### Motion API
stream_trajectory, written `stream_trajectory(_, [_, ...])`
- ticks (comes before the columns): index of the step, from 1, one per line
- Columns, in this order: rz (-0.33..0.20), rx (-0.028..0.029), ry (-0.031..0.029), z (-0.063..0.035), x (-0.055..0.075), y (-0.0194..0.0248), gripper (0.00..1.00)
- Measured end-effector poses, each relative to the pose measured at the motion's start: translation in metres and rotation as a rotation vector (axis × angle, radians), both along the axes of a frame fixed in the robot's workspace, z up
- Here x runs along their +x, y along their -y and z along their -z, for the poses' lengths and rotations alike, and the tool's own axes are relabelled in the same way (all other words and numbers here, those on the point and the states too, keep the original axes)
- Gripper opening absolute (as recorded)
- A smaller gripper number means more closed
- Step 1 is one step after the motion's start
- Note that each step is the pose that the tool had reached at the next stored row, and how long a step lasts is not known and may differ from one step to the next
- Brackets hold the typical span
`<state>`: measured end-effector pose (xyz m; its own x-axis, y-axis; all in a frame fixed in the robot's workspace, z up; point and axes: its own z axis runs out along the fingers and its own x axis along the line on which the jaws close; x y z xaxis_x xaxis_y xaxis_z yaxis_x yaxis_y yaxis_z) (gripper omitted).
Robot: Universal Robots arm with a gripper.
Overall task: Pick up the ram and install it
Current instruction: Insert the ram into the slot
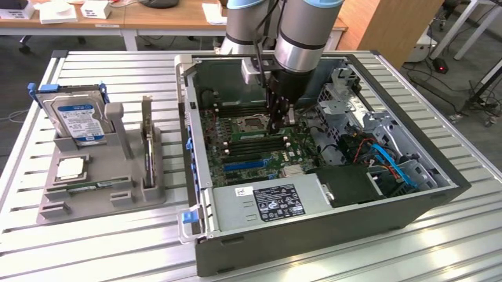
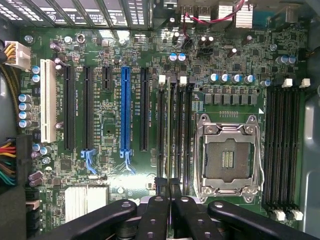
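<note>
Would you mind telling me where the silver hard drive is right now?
The hard drive stands in the grey holder on the exterior view's left, outside the open computer case.

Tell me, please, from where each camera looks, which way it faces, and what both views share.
Exterior view: high, off the arm, facing obliquely down at the open computer case on the table; the arm and gripper show, inside the case.
Wrist view: on the wrist, facing straight down on the motherboard; the shut gripper shows.
Shared: the motherboard, the processor socket and the gripper.
</note>
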<state>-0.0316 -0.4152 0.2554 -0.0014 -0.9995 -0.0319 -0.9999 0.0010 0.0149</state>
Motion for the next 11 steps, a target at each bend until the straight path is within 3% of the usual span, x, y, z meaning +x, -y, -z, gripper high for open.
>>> stream_trajectory(11, [0.000,-0.0001,0.0000,0.0054,0.0000,0.0000,0.11])
